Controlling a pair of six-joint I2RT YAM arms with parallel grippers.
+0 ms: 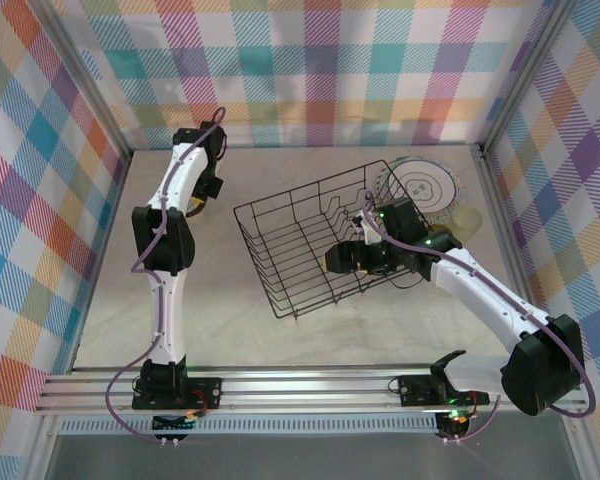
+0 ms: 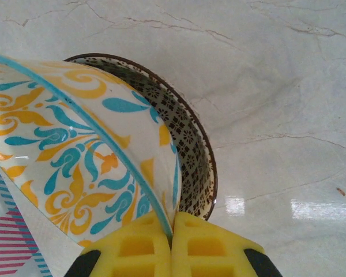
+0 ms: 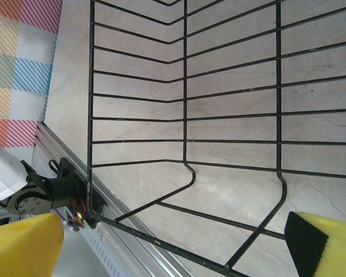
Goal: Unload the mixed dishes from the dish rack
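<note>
Count of items in view: one dish rack, two bowls, one plate confirmed and a possible second, one cup.

Dish rack (image 1: 315, 240): a black wire basket standing on the marble table (image 1: 240, 320), right of centre and set at an angle.

Right gripper (image 1: 345, 258): hovers above the rack near its middle. On the right wrist camera its jaws (image 3: 173, 248) stand spread wide, one yellow pad at each lower corner, holding nothing. The rack's wire floor and wall lie ahead of them, with the table showing through.

Left gripper (image 1: 198, 200): at the far left of the table, well apart from the rack. On the left wrist camera its pads (image 2: 173, 231) are pressed together on the rim of a blue-and-orange bowl (image 2: 86, 156), which is tilted on its side. That bowl leans into a dark-patterned bowl (image 2: 191, 141) with a brown rim, which rests on the table.

Plates: one cream plate (image 1: 427, 186) with dark line pattern lies just beyond the rack's far-right side. A striped rim (image 1: 384, 180) beside it may belong to a second plate, but the rack wires obscure it.

Cup: one pale-green cup (image 1: 467, 222) stands just right of the cream plate.
</note>
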